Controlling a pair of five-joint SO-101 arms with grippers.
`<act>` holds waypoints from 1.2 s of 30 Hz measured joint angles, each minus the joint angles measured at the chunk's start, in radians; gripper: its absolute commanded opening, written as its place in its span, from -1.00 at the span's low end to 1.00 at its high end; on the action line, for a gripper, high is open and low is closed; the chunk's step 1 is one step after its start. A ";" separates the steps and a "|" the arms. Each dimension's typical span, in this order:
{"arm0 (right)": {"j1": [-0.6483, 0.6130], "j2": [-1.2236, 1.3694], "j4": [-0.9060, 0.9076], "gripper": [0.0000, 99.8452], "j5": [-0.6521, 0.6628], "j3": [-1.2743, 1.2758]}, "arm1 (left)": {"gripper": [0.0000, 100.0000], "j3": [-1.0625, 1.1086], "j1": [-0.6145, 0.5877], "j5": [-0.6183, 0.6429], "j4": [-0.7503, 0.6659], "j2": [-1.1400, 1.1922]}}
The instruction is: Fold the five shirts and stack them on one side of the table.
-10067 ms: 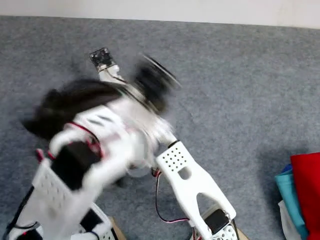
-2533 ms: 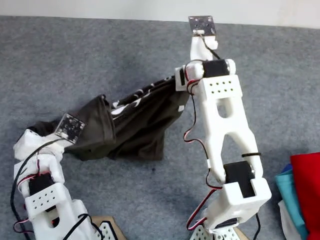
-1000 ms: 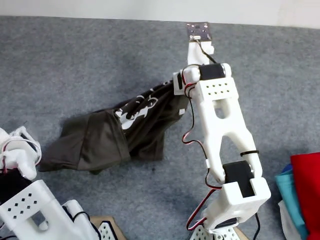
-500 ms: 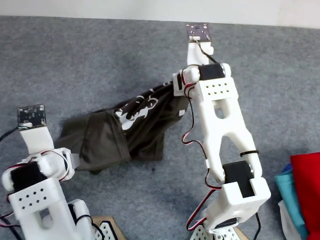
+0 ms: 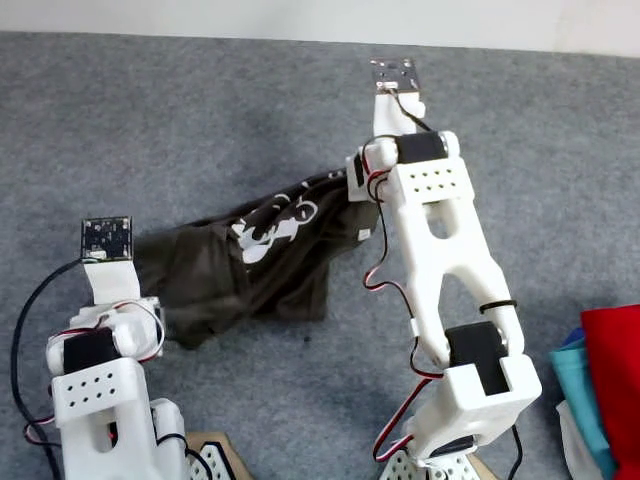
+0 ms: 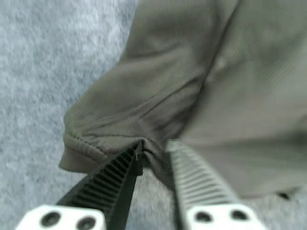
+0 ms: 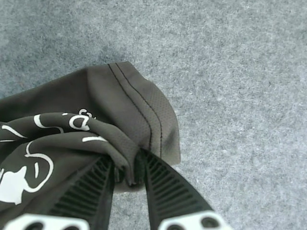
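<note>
Shirt (image 5: 255, 265) on the table (image 5: 150, 110), between left arm (image 5: 100, 380) and right arm (image 5: 440, 230).
A pile of shirts (image 5: 600, 390) sits at the table's right edge.

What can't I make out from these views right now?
Stack: cut off by the high view's right edge, so its shirt count is unclear.
Black shirt: in the high view its ends lie under the left arm and right arm.
Left pincer: the left wrist view does not settle whether it grips the hem.

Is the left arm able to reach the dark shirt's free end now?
Probably yes: the left arm has its open jaws right at the dark shirt hem, nothing in the way.
</note>
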 measured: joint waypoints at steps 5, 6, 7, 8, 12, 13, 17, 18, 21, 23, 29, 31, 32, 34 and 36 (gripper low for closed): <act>0.000 0.000 0.000 -0.99 0.000 0.000 | -0.98 0.015 0.000 0.000 -0.077 0.000; 0.000 0.000 0.000 -0.99 0.000 0.000 | -0.98 0.015 0.000 0.006 -0.100 0.000; 0.000 0.000 0.000 -0.99 0.000 0.000 | -0.98 0.015 -0.002 0.026 -0.123 0.000; 0.000 0.000 0.000 -0.99 0.000 0.000 | -0.98 0.015 -0.023 0.057 -0.157 0.000; 0.000 0.000 0.000 -0.99 0.000 0.000 | -0.98 0.015 -0.144 0.245 -0.377 0.000; 0.000 0.000 0.000 -0.99 0.000 0.000 | -0.98 0.017 -0.176 0.293 -0.445 0.002; 0.000 0.000 0.000 -0.99 0.000 0.000 | -0.90 0.018 -0.281 0.462 -0.666 0.002; 0.000 0.000 0.000 -0.99 0.000 0.000 | -0.83 0.018 -0.299 0.489 -0.706 0.002; -0.003 0.000 0.000 -0.99 0.000 0.011 | -0.61 0.018 -0.342 0.549 -0.795 0.002; -0.003 0.000 -0.029 -0.99 0.000 0.046 | -0.49 0.018 -0.370 0.574 -0.827 0.002; -0.006 0.000 -0.074 -0.99 0.000 0.100 | -0.45 0.018 -0.379 0.580 -0.841 0.002; -0.006 0.000 -0.077 -0.99 0.000 0.100 | -0.45 0.023 -0.379 0.580 -0.841 0.002; -0.006 0.000 -0.077 -0.99 0.000 0.100 | -0.45 0.037 -0.379 0.580 -0.841 0.002; -0.006 0.000 -0.077 -0.99 0.000 0.100 | -0.45 0.049 -0.379 0.580 -0.812 0.002; -0.008 0.000 -0.077 -0.99 0.000 0.100 | -0.45 0.043 -0.361 0.580 -0.724 -0.011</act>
